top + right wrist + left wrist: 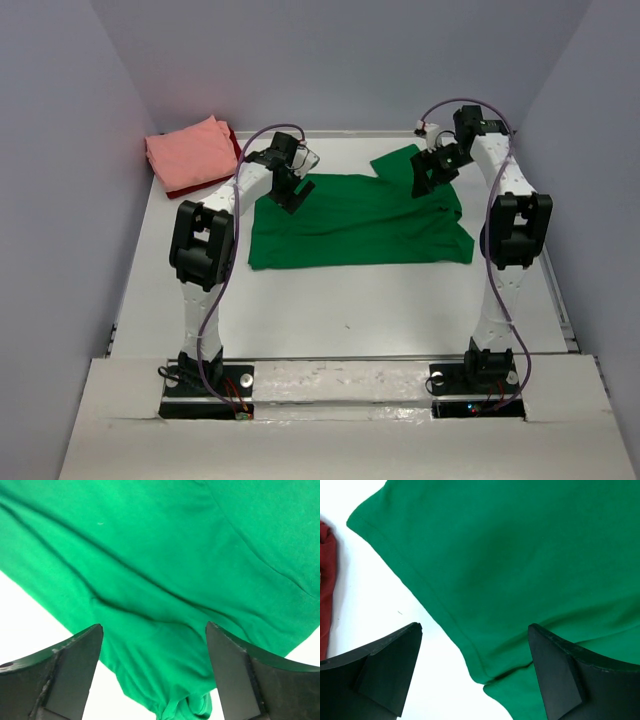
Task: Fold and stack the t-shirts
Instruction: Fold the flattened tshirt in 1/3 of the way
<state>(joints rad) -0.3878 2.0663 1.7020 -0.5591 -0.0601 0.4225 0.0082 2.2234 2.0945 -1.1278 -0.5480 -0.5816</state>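
Observation:
The green t-shirt [360, 220] lies spread on the white table [380, 310], one sleeve pointing to the back. My left gripper [297, 197] is open above the shirt's back left edge; in the left wrist view [475, 630] the hemmed edge of the green t-shirt [520, 555] runs between its fingers. My right gripper [425, 180] is open above the shirt's back right part, where the green t-shirt [165, 580] is wrinkled and bunched. The salmon pink t-shirt [190, 153] lies folded at the back left on the dark red t-shirt [234, 143], which also shows in the left wrist view [326, 580].
Grey walls close in the table at the back and both sides. The arm bases [340, 385] stand at the near edge on a white board.

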